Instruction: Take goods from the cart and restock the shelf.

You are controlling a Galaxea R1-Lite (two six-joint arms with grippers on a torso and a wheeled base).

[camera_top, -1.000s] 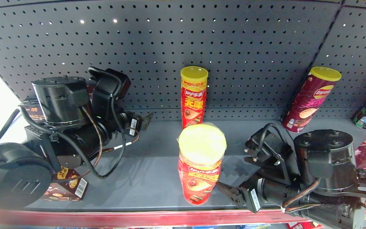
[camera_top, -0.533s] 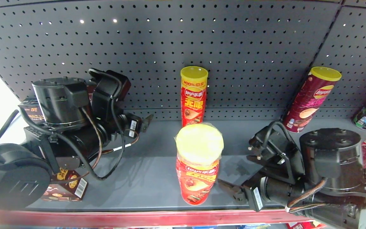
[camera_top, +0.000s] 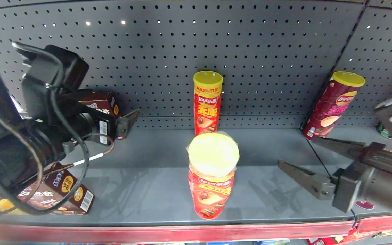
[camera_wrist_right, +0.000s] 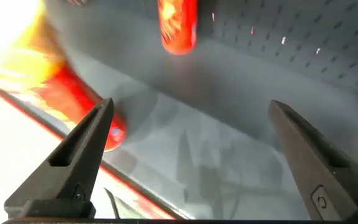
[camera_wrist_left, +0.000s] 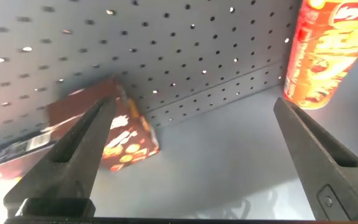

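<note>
- left hand (camera_wrist_left: pixel 192 102) hovers released above the left part of the grey shelf (camera_top: pixel 155 190), its two dark fingers (camera_wrist_left: pixel 79 155) spread wide with nothing between them.
- right hand (camera_top: pixel 294 151) hangs over the shelf's right front, jaws likewise parted and empty, pointing towards the middle.
- a red chip can (camera_top: pixel 212 177) with a yellow lid stands upright near the shelf's front, just behind the red edge strip (camera_top: pixel 168 233), between the two hands and touched by neither.
- a second red chip can (camera_top: pixel 207 102) stands upright straight behind it, against the perforated back panel (camera_top: pixel 250 51).
- a maroon chip can (camera_top: pixel 332 107) at the right rear stands upright by the back panel.
- a brown biscuit box (camera_top: pixel 101 102) sits at the left rear by the panel, just beside the left hand; in the left wrist view it (camera_wrist_left: pixel 120 134) shows past one finger.
- another biscuit box (camera_top: pixel 63 190) lies at the front left corner of the shelf, under the left arm.
</note>
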